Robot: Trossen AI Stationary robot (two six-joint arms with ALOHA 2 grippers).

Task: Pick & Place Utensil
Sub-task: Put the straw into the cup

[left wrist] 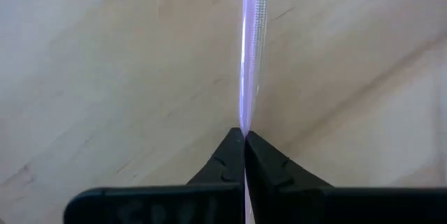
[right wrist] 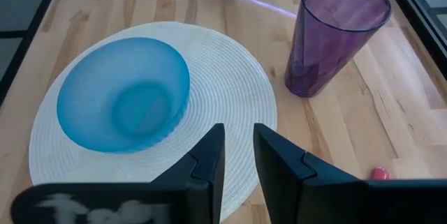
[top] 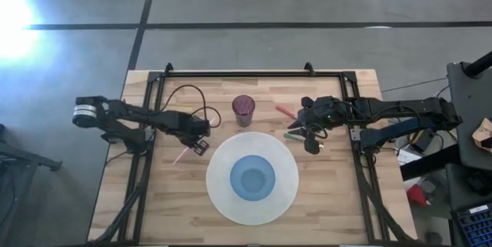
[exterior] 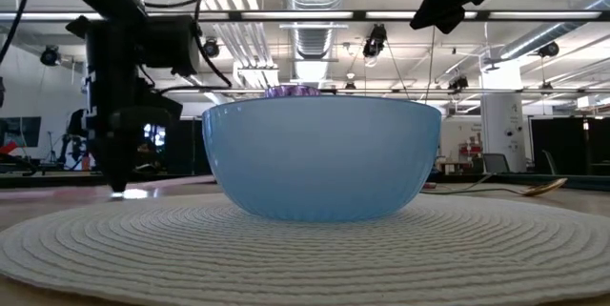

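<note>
A thin lilac utensil [top: 182,155] lies on the wood to the left of the round white placemat [top: 223,201]. My left gripper [top: 199,146] stands on its middle, pointing down, and is shut on it. A blue bowl [top: 253,178] sits at the placemat's middle, and a purple cup [top: 244,111] stands upright beyond it. My right gripper [right wrist: 239,140] hovers open by the placemat's right edge and holds nothing. A red utensil [top: 284,111] and a green one [top: 294,135] lie on the table next to it. My left gripper pinches the lilac utensil near its middle between its two fingertips [left wrist: 227,155], coming from above and pointing down. The utensil runs straight away from the fingers on both sides, along their line. In the low view the fingertips [exterior: 118,190] reach the table top; whether the utensil is lifted, I cannot tell.
A black frame [top: 238,73] runs along the table's far edge and down both sides. Cables [top: 192,112] loop above the wood near the left arm. Bare wood shows on either side of the placemat. A pink object [right wrist: 379,174] lies beside my right gripper.
</note>
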